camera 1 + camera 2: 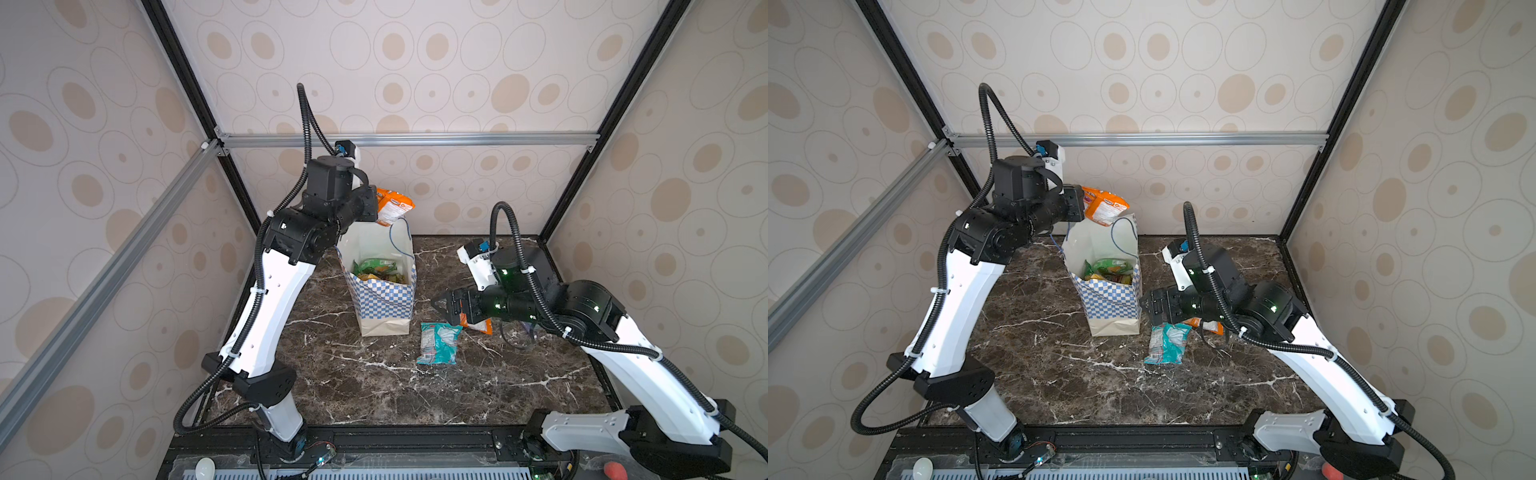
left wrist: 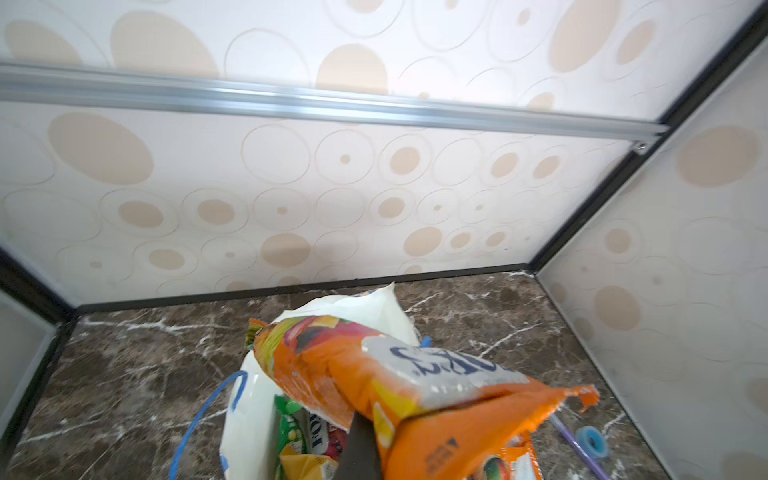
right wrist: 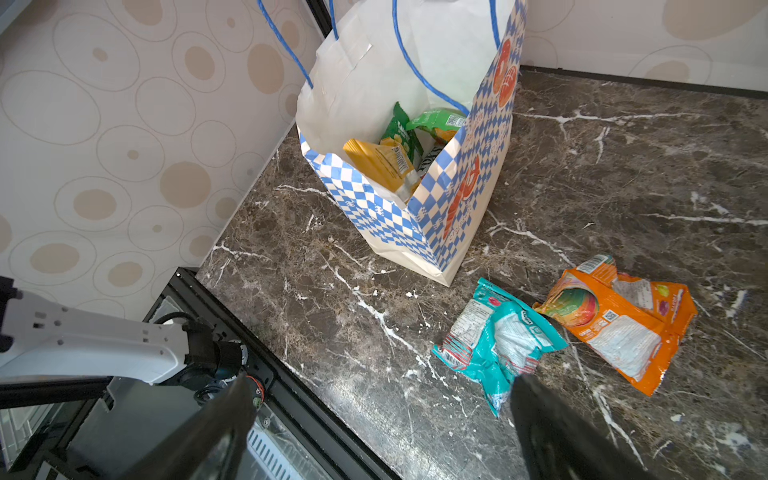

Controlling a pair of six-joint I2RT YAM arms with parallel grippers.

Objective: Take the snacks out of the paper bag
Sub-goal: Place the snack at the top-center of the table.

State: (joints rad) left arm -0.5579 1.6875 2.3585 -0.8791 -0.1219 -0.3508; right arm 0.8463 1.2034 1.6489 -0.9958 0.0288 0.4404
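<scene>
Left wrist view: you see the left pincer [image 1: 377, 203] clenched on one side of a crinkly orange-and-white plastic snack packet [image 2: 415, 386], held just above the back rim of the tall paper bag [image 1: 384, 299] with its blue-and-white checkered top and plain tan base.

The bag stands upright on the dark marble surface [image 1: 374, 386], long axis vertical, mouth open upward. A green packet [image 3: 436, 120] and a mustard-yellow packet [image 3: 380, 162] lie inside it.

The held packet's long axis runs crosswise to the pincer, closer to level than hanging. Its free crimped end points sideways from the pincer, out over the bag's mouth.

Beside the bag's base, on the right arm's side, a teal-and-white packet [image 1: 438, 343] and an orange packet [image 3: 619, 320] lie flat on the surface, touching each other. The right pincer [image 1: 439, 309] hovers above them, released and holding nothing.

Risks for you to weigh:
- The grip looks to be on the packet's edge only, so slick film could slip and drop it back into the bag.
- A thin blue cord handle [image 1: 399, 241] arches just below the packet; a low sideways carry could snag it and tip the light bag.
</scene>
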